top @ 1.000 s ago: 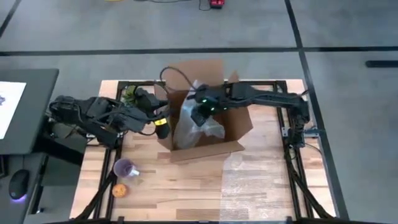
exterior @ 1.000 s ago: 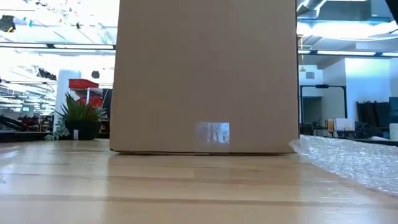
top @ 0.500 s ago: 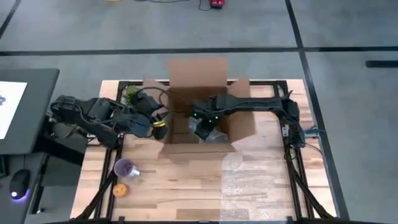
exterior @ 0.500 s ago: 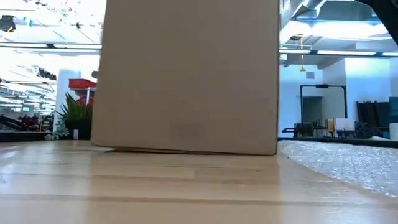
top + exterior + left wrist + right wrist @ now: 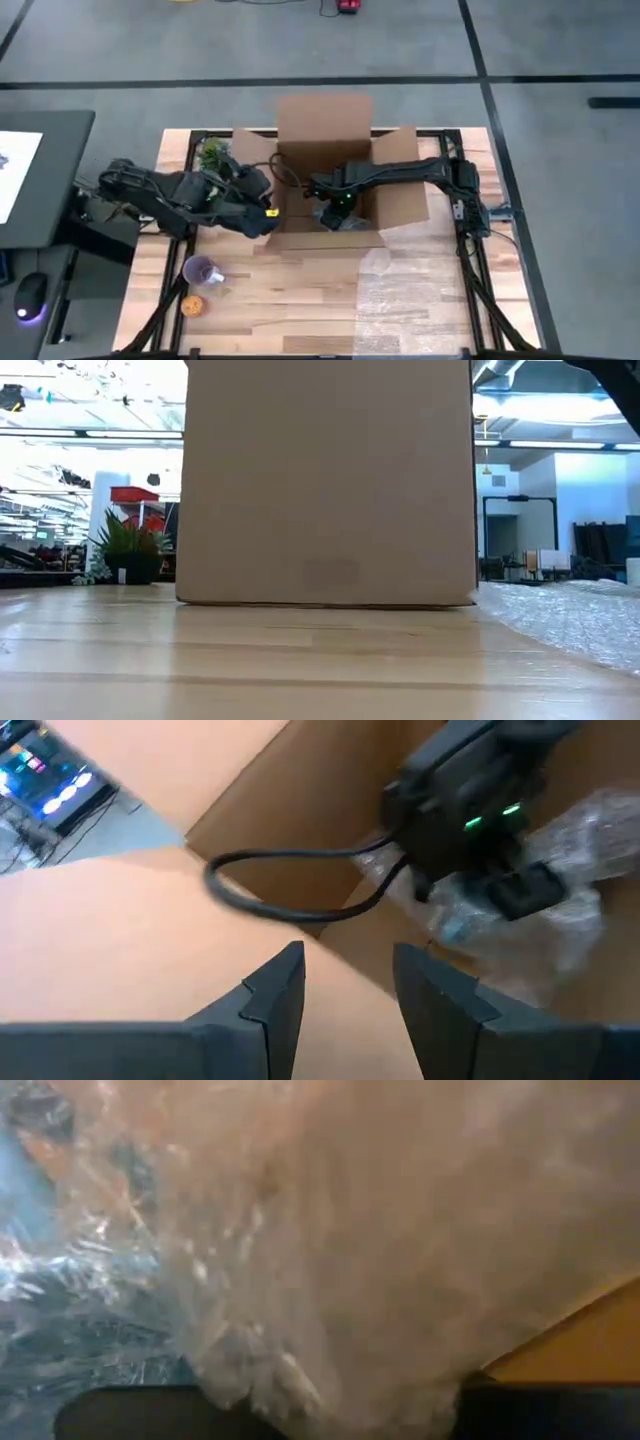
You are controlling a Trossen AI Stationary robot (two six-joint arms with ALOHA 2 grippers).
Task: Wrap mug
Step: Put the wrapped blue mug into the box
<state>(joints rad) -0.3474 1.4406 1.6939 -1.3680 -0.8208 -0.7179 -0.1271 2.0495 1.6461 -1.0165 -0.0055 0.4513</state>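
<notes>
An open cardboard box stands upright in the middle of the table, flaps spread. Inside lies a bundle of bubble wrap; what it wraps is hidden. My right gripper reaches down into the box and is shut on the bundle. My left gripper is open at the box's left wall, its fingers over the left flap. A purple mug stands uncovered on the table at the near left. My left gripper is at the box's left flap, but I cannot tell whether it touches it. My right gripper pinches the crumpled bubble wrap at the bundle's top between its two fingers, coming from above and pointing down into the box. The bundle sits low inside the box; several layers bunch between the fingers.
A loose sheet of bubble wrap lies on the table's near right, also in the low view. An orange ball lies near the mug. A small green plant stands at the far left. The box's near wall blocks the low view.
The box, tipped a second ago, now stands upright and has slid a little toward the table's right edge. My right gripper has gone down into it with the bundle, which stood higher before. My left gripper has followed the box's left wall to the right.
</notes>
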